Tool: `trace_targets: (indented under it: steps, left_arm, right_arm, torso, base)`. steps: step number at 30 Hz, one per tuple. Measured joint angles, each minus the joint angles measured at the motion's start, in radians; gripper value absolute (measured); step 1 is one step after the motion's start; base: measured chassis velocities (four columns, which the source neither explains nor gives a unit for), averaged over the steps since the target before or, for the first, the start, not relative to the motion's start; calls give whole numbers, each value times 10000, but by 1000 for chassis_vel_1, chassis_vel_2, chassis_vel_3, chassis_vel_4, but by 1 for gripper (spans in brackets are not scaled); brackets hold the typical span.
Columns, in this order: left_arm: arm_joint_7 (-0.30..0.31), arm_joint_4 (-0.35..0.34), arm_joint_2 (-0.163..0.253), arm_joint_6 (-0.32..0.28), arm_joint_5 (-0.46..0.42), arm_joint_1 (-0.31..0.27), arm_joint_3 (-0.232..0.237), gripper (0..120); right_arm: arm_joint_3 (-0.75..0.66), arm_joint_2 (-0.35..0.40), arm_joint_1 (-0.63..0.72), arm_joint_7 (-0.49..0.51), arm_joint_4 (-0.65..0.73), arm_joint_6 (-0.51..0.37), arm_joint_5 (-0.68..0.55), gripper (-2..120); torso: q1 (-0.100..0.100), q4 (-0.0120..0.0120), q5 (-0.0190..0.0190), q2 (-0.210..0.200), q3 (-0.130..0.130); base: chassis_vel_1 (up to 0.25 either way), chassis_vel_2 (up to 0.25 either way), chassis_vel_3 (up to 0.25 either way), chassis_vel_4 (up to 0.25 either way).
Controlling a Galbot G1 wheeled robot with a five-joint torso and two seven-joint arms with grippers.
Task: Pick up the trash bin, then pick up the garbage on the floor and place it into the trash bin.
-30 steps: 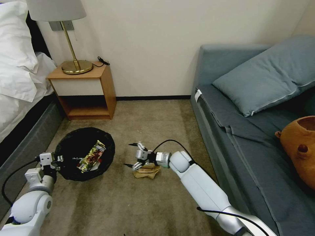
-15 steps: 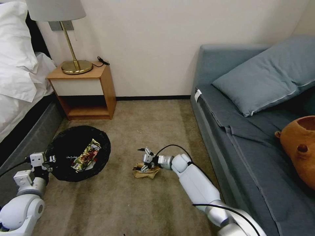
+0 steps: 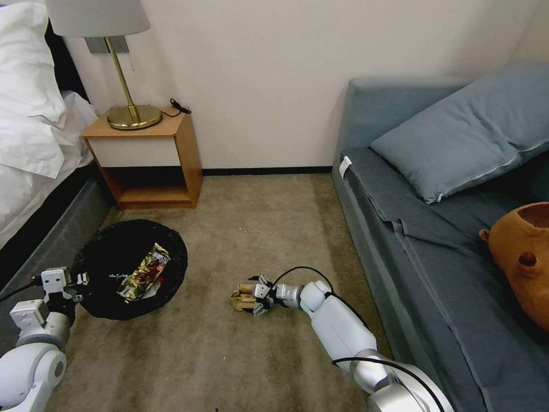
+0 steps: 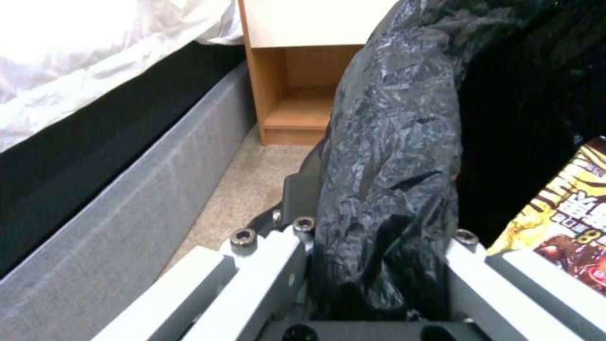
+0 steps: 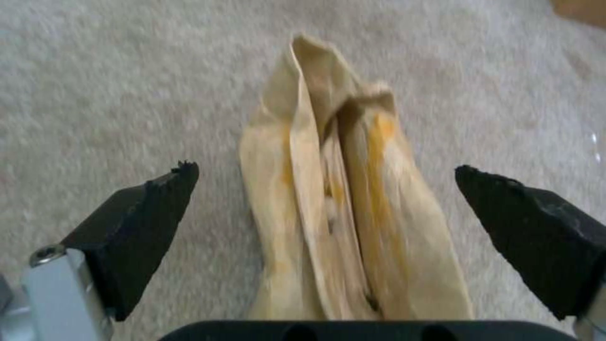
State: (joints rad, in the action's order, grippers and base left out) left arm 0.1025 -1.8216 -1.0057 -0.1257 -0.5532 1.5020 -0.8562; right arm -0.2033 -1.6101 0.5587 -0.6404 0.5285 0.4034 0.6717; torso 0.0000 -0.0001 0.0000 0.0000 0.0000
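Over at about eight o'clock in my head view, my left gripper [image 3: 71, 280] is pinching the rim of the small round trash bin with its glossy black plastic liner bag [image 3: 128, 269]; in the left wrist view a fold of that crinkled liner [image 4: 385, 189] is running down between my two white jaws, so I am counting the bin as held. It is hanging near the grey upholstered bed base [image 3: 51, 252], with the wooden nightstand [image 3: 148, 157] beyond it at ten o'clock. Inside the bin a gold-brown candy wrapper [image 3: 143, 273] is lying on the black plastic. Moving across to the middle of the beige carpet [image 3: 257, 223], near six o'clock, my right gripper [image 3: 247, 298] is sitting low on the floor around the crumpled tan paper bag [image 3: 241, 297]. The right wrist view is showing its black fingertips [image 5: 142, 208] spread wide, one on either side of the bag [image 5: 341, 227] and not touching it. So I am judging that I am working on the pickup of this piece of garbage, bin already in hand. The next move, as I read it, is calling for a squeeze across the bag's folded ridges, low enough to catch the paper rather than skim over it.
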Motion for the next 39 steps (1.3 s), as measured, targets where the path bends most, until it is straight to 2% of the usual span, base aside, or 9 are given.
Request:
trace_targets:
  steps: [9, 20, 22, 23, 28, 29, 31, 35, 39]
  left_arm:
    - [22, -283, -23, -33, 10, 158, 13, 3]
    - [43, -456, -66, -43, 24, 270, 7, 3]
    - [47, -498, -65, -48, 28, 308, 8, 3]
    - [47, -498, -65, -48, 28, 308, 8, 3]
    - [44, -495, -95, -47, 34, 390, -39, 3]
    - [44, -495, -95, -47, 34, 390, -39, 3]
    - [28, -438, -134, -34, 43, 413, -56, 3]
    - [23, -414, -157, -28, 68, 426, -60, 3]
    - [6, -414, -210, -20, 93, 419, -64, 3]
  right_arm:
    - [4, 9, -139, 971, -597, -190, 457, 100]
    - [-61, 14, -138, 954, -1056, -300, 841, 98]
    - [-138, 17, -258, 897, -1318, -365, 856, 87]
    - [-138, 17, -258, 897, -1318, -365, 856, 87]
    - [-191, 16, -314, 868, -1540, -393, 822, 67]
    - [-191, 16, -314, 868, -1540, -393, 822, 67]
    - [-208, 16, -361, 862, -1627, -390, 801, 56]
    - [-209, 17, -416, 843, -1659, -384, 796, 45]
    - [-220, 22, -470, 748, -1624, -323, 774, 27]
  torso:
    - [0, 1, 0, 0, 0]
    - [0, 1, 1, 1, 0]
    - [0, 1, 0, 1, 0]
    - [0, 1, 0, 1, 0]
    - [0, 1, 1, 1, 0]
    - [0, 1, 1, 1, 0]
    - [0, 2, 1, 0, 0]
    - [0, 3, 1, 0, 0]
    - [0, 0, 1, 0, 0]
  base:
    - [0, 0, 0, 0]
    - [0, 0, 0, 0]
    - [0, 0, 0, 0]
    - [0, 0, 0, 0]
    - [0, 0, 0, 0]
    - [0, 0, 0, 0]
    - [0, 0, 0, 0]
    - [0, 0, 0, 0]
    - [0, 0, 0, 0]
